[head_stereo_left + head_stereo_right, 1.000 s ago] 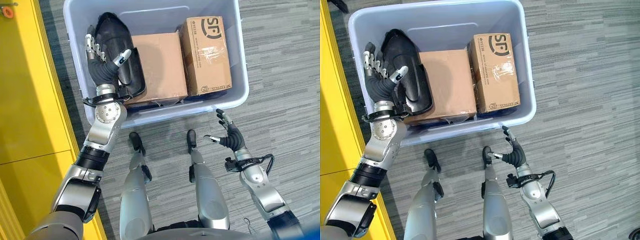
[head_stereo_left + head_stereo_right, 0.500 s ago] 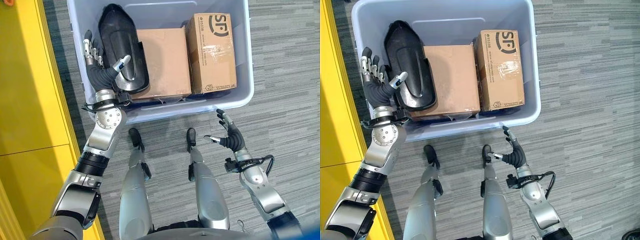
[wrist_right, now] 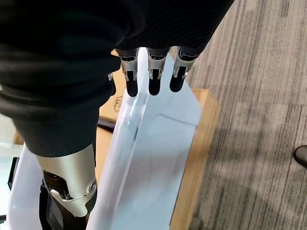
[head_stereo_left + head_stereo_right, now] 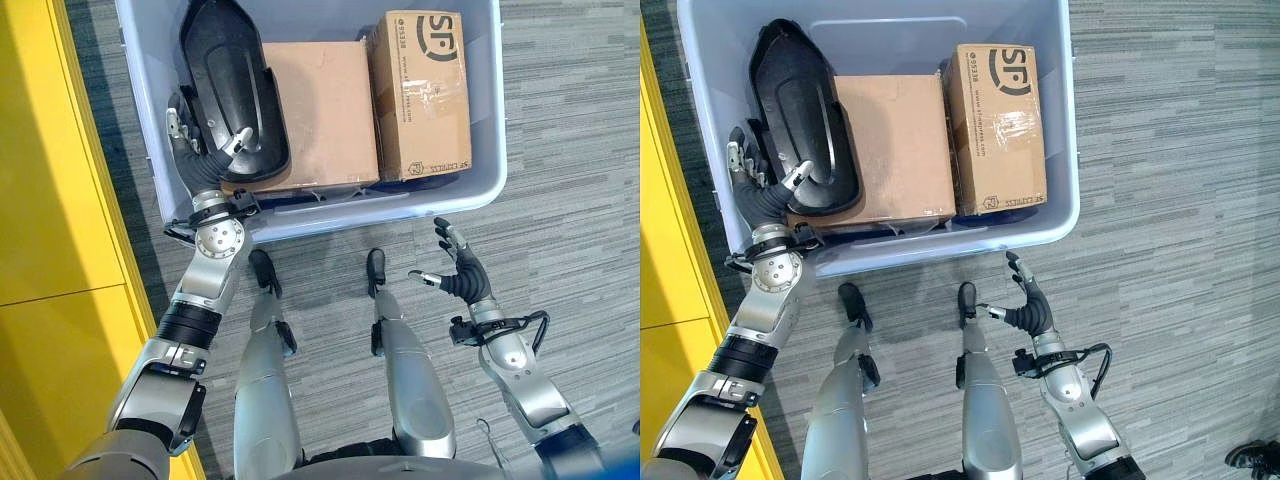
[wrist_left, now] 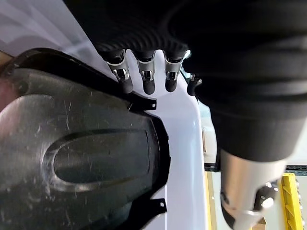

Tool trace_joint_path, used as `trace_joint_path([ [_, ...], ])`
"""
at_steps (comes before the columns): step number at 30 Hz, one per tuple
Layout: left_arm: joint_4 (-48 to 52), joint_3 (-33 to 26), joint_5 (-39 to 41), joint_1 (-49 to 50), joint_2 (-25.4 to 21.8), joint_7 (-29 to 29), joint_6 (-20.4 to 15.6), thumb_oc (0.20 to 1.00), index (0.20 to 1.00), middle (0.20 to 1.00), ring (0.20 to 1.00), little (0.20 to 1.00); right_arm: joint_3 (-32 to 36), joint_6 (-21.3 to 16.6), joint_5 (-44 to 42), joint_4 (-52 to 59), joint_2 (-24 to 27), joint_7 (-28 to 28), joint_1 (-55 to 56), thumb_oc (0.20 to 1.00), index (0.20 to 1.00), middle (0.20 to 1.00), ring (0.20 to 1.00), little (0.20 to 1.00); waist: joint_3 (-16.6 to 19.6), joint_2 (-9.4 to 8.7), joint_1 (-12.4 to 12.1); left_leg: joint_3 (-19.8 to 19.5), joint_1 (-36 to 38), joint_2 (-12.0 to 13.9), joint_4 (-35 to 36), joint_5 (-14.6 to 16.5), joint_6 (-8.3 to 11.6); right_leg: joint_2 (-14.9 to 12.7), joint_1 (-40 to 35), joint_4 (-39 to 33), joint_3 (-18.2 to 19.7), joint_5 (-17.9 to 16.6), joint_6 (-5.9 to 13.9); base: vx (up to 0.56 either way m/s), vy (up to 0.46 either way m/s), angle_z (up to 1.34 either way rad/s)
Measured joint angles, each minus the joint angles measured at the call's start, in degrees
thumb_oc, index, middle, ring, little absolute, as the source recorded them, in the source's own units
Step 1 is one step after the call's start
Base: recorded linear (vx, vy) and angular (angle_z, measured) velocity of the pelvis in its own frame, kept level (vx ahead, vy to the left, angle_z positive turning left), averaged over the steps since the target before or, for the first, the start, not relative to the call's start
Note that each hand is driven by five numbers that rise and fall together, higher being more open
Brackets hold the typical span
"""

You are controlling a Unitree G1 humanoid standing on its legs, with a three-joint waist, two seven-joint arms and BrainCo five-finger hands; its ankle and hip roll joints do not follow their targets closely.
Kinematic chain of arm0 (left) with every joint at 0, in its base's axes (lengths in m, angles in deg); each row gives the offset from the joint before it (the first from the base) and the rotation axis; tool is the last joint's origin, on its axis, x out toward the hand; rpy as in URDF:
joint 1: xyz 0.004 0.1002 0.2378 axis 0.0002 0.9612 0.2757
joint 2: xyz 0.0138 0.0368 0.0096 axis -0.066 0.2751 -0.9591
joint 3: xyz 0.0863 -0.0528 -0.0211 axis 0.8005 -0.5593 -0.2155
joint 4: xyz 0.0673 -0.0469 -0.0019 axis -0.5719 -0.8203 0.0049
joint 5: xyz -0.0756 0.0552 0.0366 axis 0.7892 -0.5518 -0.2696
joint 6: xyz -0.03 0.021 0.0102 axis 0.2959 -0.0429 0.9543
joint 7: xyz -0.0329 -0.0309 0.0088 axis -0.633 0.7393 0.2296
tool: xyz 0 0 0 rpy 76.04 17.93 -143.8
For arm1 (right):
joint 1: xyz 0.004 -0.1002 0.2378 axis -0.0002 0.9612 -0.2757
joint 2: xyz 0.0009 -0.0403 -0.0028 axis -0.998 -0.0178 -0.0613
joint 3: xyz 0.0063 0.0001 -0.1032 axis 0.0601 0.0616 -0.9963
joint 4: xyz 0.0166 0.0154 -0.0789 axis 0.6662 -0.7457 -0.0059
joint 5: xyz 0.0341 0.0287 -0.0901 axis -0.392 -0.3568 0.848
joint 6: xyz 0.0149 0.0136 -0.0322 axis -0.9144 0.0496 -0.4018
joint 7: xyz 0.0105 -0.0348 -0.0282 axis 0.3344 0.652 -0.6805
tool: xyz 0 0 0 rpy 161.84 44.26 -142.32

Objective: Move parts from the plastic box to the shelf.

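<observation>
The pale plastic box [image 4: 330, 212] stands on a raised support in front of me. A long black shell-shaped part [image 4: 228, 90] leans at its left end, also seen close up as the black part [image 5: 72, 153]. My left hand [image 4: 197, 158] reaches into the box between the left wall and the part. Its fingers [image 5: 146, 79] are straight along the part's rim, and the thumb lies over the part's face. My right hand [image 4: 458, 278] hovers open outside the box, near its front right corner, holding nothing.
Two cardboard boxes fill the remainder of the plastic box: a wide one [image 4: 320, 110] in the middle and a taped one [image 4: 420, 90] at the right. A yellow shelf unit [image 4: 50, 200] runs along the left. Grey carpet lies to the right.
The whole picture has shifted, so the camera moved. My left hand has sunk lower beside the black part, towards its near end. The right hand has stayed where it was.
</observation>
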State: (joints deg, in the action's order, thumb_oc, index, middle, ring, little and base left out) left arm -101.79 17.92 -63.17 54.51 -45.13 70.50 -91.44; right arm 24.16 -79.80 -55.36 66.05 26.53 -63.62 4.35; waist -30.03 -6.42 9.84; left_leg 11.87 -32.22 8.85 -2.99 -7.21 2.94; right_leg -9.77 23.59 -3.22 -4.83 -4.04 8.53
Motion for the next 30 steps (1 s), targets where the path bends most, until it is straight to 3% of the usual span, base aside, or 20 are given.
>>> trace_joint_path([
  [14, -11.2, 0.04, -1.82, -6.44, -1.53, 2.33, -0.02, 1.0, 1.0, 1.0, 1.0, 1.0, -1.07, -0.47, -0.01, 0.08, 0.71, -0.6, 0.48, 1.0, 1.0, 1.0, 1.0, 1.0, 0.06, -0.26, 0.31, -0.09, -0.88, 0.14, 0.01, -0.18, 0.01, 0.15, 0.89, -0.02, -0.24, -0.21, -0.04, 0.0, 0.001, 0.01],
  [21, -15.46, 2.85, -0.52, -11.79, -5.01, 1.7, 1.37, 1.0, 1.0, 1.0, 1.0, 1.0, -2.0, -0.82, -0.01, 0.37, 2.38, -1.01, 1.74, 1.0, 1.0, 1.0, 1.0, 1.0, 0.07, -0.35, 0.48, -0.27, -2.37, 0.16, 0.02, -0.6, -0.04, 0.23, 2.29, -0.04, -0.3, -0.56, -0.12, 0.0, 0.0, 0.0],
  [30, -15.72, 3.49, -0.51, -11.17, -5.81, 1.59, 2.78, 1.0, 1.0, 1.0, 1.0, 1.0, -1.99, -0.83, -0.01, 0.41, 2.66, -0.99, 1.74, 1.0, 1.0, 1.0, 1.0, 1.0, 0.07, -0.35, 1.18, -0.23, -3.09, 0.18, 0.15, -1.02, -0.13, 0.3, 3.14, -0.04, -0.15, -0.99, -0.1, 0.0, 0.0, 0.0],
])
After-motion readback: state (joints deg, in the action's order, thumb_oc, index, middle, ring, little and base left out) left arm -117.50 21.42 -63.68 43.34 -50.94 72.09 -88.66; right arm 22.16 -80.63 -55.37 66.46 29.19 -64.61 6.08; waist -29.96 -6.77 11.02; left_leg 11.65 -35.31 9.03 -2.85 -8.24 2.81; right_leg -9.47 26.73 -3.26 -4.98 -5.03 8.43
